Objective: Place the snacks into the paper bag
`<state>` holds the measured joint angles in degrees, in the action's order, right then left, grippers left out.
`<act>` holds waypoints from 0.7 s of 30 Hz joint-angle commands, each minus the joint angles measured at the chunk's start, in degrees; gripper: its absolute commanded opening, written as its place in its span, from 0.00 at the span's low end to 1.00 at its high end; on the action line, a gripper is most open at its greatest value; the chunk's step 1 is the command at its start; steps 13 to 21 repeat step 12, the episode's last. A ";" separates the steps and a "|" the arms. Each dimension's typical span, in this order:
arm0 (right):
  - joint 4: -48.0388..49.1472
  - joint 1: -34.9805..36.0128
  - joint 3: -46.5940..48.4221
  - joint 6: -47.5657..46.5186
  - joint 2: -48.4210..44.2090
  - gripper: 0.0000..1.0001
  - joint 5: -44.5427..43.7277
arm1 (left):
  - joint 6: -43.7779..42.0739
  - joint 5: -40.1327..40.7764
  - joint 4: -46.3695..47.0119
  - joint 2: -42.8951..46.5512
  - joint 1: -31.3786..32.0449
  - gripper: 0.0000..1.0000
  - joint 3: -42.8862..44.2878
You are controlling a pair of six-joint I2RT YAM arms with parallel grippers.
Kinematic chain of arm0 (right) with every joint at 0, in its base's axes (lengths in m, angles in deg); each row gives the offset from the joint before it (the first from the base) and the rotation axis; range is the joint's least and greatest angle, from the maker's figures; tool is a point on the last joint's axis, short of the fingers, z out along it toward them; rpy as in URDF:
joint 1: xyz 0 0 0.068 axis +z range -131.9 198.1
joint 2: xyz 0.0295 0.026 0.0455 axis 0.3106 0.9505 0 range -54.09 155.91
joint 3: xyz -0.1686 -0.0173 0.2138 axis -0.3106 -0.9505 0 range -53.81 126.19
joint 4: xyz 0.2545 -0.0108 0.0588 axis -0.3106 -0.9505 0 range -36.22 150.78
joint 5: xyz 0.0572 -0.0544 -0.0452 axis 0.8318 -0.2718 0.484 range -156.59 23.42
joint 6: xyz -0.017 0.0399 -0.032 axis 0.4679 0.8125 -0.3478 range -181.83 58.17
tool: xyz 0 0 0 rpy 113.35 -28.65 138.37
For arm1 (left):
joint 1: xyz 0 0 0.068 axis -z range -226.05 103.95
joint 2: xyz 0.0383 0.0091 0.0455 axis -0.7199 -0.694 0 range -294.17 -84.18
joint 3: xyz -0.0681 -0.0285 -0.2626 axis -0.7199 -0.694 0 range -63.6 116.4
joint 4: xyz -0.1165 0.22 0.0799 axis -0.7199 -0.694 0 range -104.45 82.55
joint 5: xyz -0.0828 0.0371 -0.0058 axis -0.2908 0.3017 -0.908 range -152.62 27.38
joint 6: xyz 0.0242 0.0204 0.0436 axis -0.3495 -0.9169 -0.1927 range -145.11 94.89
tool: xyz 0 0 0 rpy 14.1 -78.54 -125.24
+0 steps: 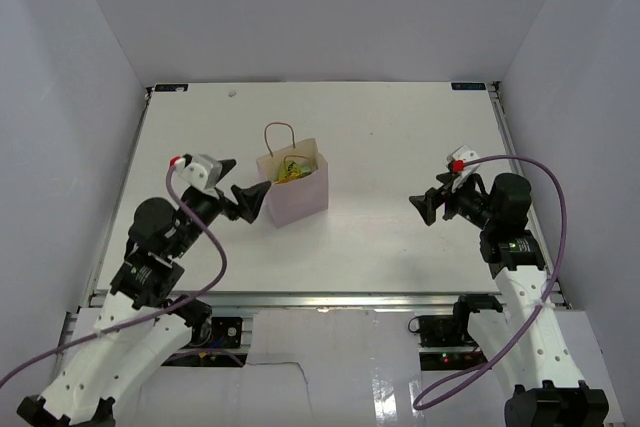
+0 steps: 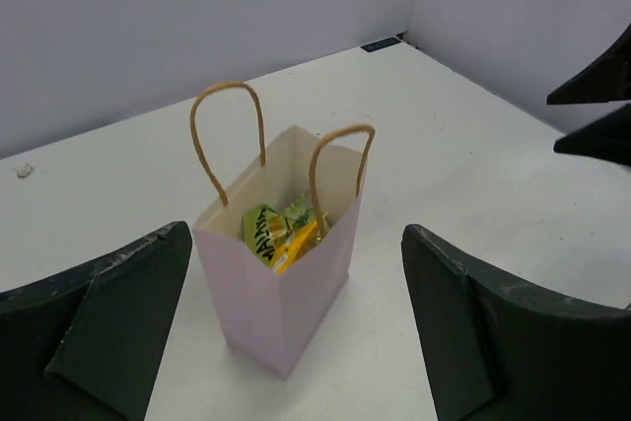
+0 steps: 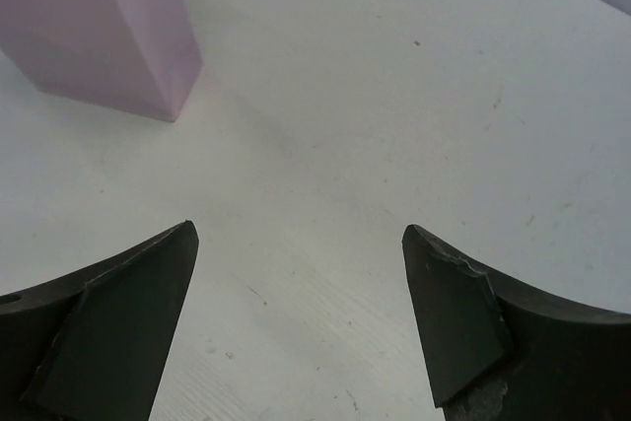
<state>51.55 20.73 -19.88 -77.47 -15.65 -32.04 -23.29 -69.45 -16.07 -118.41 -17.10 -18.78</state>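
The pale pink paper bag stands upright in the middle of the table with its two brown cord handles up. Yellow and lime-green snacks lie inside it, seen through the open top in the left wrist view as snacks in the bag. My left gripper hovers just left of the bag, open, with nothing between its fingers. My right gripper is well to the right of the bag, open and empty. In the right wrist view only a lower corner of the bag shows beyond that gripper.
White walls enclose the table on the left, back and right. A small speck lies near the back left edge. The right gripper's dark fingers show at the right edge of the left wrist view.
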 commanded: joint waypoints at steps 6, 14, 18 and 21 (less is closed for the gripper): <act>2.73 -1.84 2.45 12.46 4.53 0.90 -19.77 | 2.92 5.86 -4.65 20.42 -0.21 0.98 -12.30; 3.43 -1.93 2.28 11.68 5.07 0.90 -19.78 | 4.15 5.86 -3.86 24.84 -0.21 0.98 -13.97; 3.43 -1.93 2.28 11.68 5.07 0.90 -19.78 | 4.15 5.86 -3.86 24.84 -0.21 0.98 -13.97; 3.43 -1.93 2.28 11.68 5.07 0.90 -19.78 | 4.15 5.86 -3.86 24.84 -0.21 0.98 -13.97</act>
